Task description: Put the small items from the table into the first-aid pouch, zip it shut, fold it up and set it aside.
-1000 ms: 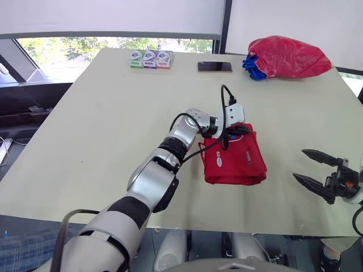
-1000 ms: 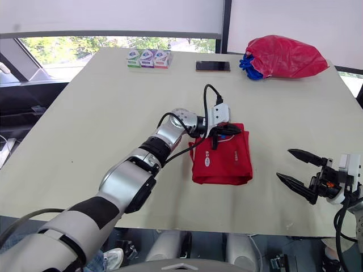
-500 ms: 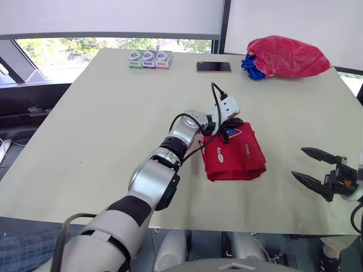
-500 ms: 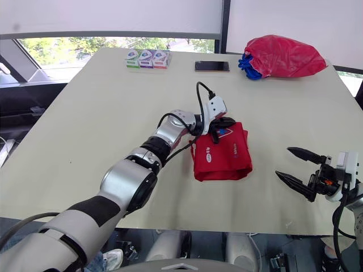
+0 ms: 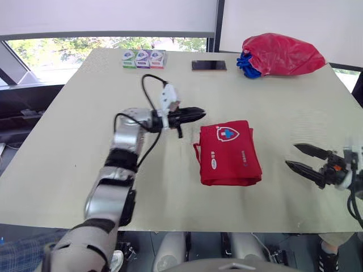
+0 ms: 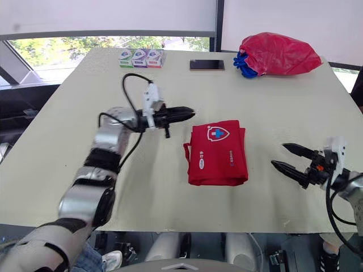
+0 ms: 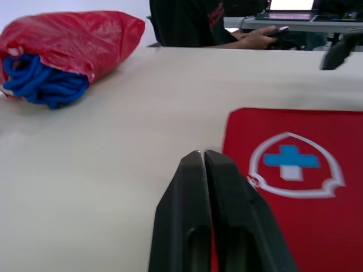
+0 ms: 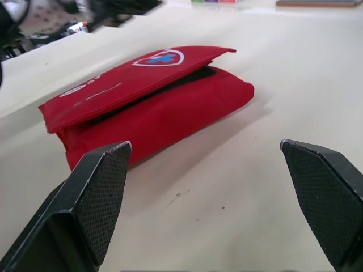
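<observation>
Centre of table (image 5: 85, 124), slightly toward robot's right: first-aid pouch (image 5: 229, 153), red, folded into layers and lying flat, white shield with blue cross facing up. Dark gap between top flap and lower layers, as seen from right wrist view. Zip state not discernible.

Just beside pouch's far-left corner, apart from it: left gripper (image 5: 199, 114), both black fingers pressed tightly together, holding nothing, tips pointing toward pouch. Black cable looping above wrist.

Well to right of pouch, near table's right edge: right gripper (image 5: 291, 156), fingers spread wide, nothing between them, tips aimed at pouch's right side.

Along far edge of table, from robot's left to right: three small boxes (image 5: 140, 58) in a touching row; phone (image 5: 208, 66) lying flat, near the boxes; red plastic bag (image 5: 283, 54) with blue cord (image 5: 248, 61) bunched at its mouth. All three well apart from pouch and from both grippers.

Beyond table, in left wrist view: person's hand (image 7: 255, 38) at another desk.
</observation>
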`<control>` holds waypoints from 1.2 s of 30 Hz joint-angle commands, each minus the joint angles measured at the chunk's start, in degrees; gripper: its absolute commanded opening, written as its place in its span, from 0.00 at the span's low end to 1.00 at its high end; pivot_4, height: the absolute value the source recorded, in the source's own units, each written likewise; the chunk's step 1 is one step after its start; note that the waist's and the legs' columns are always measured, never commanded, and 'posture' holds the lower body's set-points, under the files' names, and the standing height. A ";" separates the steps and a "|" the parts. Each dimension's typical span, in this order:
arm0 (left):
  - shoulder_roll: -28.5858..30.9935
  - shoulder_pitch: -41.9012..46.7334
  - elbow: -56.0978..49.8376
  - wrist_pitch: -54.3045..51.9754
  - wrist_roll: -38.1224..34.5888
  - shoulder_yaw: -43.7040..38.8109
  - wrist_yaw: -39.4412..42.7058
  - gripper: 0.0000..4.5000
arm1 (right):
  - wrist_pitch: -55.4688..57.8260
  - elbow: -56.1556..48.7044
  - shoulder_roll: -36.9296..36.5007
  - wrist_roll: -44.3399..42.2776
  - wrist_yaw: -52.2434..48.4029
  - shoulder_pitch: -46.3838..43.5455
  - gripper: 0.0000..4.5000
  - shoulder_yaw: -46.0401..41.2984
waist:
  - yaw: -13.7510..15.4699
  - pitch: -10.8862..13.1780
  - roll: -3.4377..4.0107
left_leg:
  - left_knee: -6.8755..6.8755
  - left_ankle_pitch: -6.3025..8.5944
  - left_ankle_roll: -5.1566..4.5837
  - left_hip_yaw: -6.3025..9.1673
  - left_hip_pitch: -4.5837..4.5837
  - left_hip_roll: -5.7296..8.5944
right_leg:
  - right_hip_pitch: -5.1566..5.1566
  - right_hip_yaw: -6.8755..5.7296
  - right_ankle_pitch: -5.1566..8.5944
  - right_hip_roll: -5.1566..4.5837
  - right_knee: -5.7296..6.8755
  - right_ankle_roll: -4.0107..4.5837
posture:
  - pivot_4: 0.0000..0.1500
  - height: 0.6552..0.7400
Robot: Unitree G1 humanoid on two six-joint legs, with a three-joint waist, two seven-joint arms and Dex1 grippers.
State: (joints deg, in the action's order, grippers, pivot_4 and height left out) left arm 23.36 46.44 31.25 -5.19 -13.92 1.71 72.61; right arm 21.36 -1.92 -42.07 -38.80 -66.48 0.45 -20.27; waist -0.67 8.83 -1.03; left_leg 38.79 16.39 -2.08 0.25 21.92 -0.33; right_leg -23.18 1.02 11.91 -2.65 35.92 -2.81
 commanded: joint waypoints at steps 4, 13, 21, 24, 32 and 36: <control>12.90 -8.52 -28.50 -19.77 -12.61 -3.49 5.98 0.64 | 10.43 -5.04 -1.28 -4.96 3.76 -5.14 1.00 1.38 | 0.00 0.04 -0.02 | 0.01 0.00 0.01 0.08 0.01 -0.02 | 0.00 -0.06 0.01 0.00 0.00 0.00 | 1.00 1.00; 26.17 -17.57 -47.44 -30.22 -22.37 -8.63 6.13 0.98 | 26.13 -5.05 -5.17 -2.81 10.62 -14.97 1.00 9.92 | 0.09 0.07 -0.01 | 0.00 0.00 0.00 0.03 -0.01 -0.02 | -0.01 -0.07 0.08 -0.01 -0.04 0.10 | 1.00 1.00; 27.57 -20.72 -50.92 -31.10 -24.41 -10.61 2.03 0.98 | 42.24 -5.17 -1.69 -6.70 16.95 -21.56 1.00 14.01 | 0.18 0.09 -0.05 | -0.02 0.00 0.00 0.04 0.06 -0.03 | -0.07 -0.09 0.03 0.01 -0.05 0.02 | 1.00 1.00; 27.51 -20.90 -51.59 -31.18 -25.37 -10.73 0.74 0.98 | 41.11 -3.46 -1.53 -1.51 18.82 -20.71 1.00 18.86 | 0.18 0.10 -0.08 | -0.02 0.00 0.00 0.02 0.07 -0.02 | -0.07 -0.07 0.03 0.01 -0.07 0.01 | 1.00 1.00; 27.97 -20.39 -51.51 -31.23 -26.37 -10.32 -0.65 1.00 | 48.63 -6.11 1.29 -6.70 19.59 -20.69 0.37 17.33 | -0.13 0.09 -0.11 | -0.02 0.00 0.00 -0.03 0.02 -0.07 | -0.08 -0.03 0.03 0.08 -0.05 0.00 | 1.00 1.00; 27.99 -19.79 -51.24 -31.13 -26.44 -9.87 -0.98 1.00 | 50.70 -6.01 3.90 -8.25 22.34 -20.98 0.01 14.39 | -0.12 0.09 -0.13 | -0.02 0.00 0.00 -0.03 0.02 -0.08 | -0.08 -0.03 0.03 0.11 -0.05 0.00 | 1.00 1.00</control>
State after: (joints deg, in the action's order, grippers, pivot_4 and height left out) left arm 50.33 25.67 -19.07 -36.77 -39.55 -6.96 71.93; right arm 70.81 -7.03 -38.88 -46.02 -45.83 -20.37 -4.31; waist -0.78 8.92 -1.16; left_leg 38.77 16.39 -2.08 0.22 21.94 -0.41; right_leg -23.25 0.98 11.94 -2.54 35.87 -2.81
